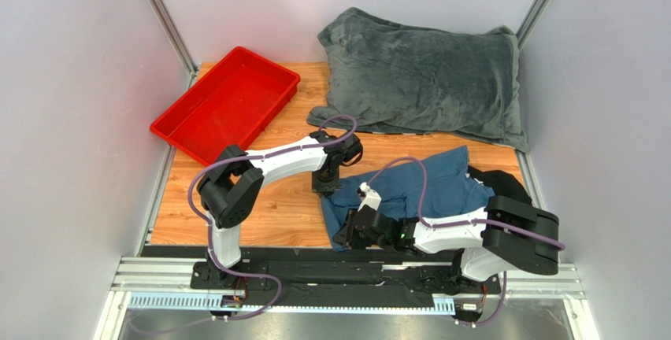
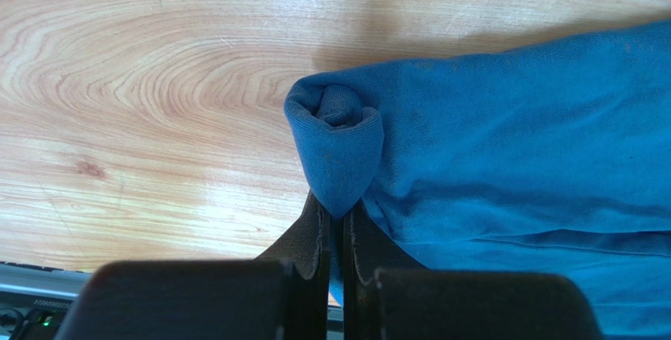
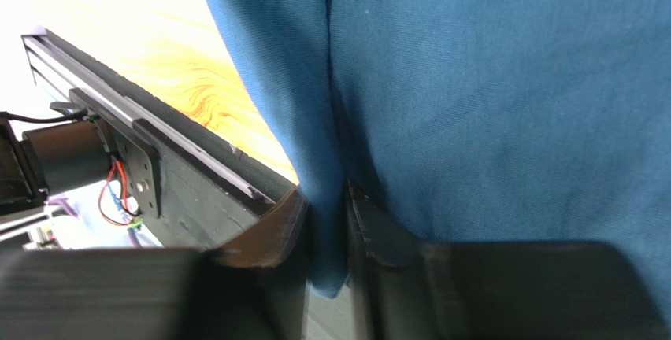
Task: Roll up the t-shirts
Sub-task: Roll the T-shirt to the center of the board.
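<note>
Wooden table: light plank-grain top, enclosed by pale walls, carrying all items below. Grey plush blanket: large, fuzzy, heaped at the far right of the table, its lower edge near the t-shirt. Teal-blue t-shirt: plain, unprinted, lying crumpled on the near right part of the table between the two arms, its left edge gathered and lifted. Red tray: rectangular plastic, set at an angle at the far left corner, well apart from the t-shirt. Left arm: white and black, reaching right across the table to the t-shirt's upper left edge. Right arm: lying low along the near edge, reaching left to the t-shirt's near left corner. Black cloth: small dark bundle just beside the t-shirt's right side, partly behind the right arm. Left claw: clenched on a fold of the t-shirt, the cloth above its fingertips curled into a small tight roll. Right claw: grasping a hanging fold of the t-shirt, the cloth pinched between both fingers.
</note>
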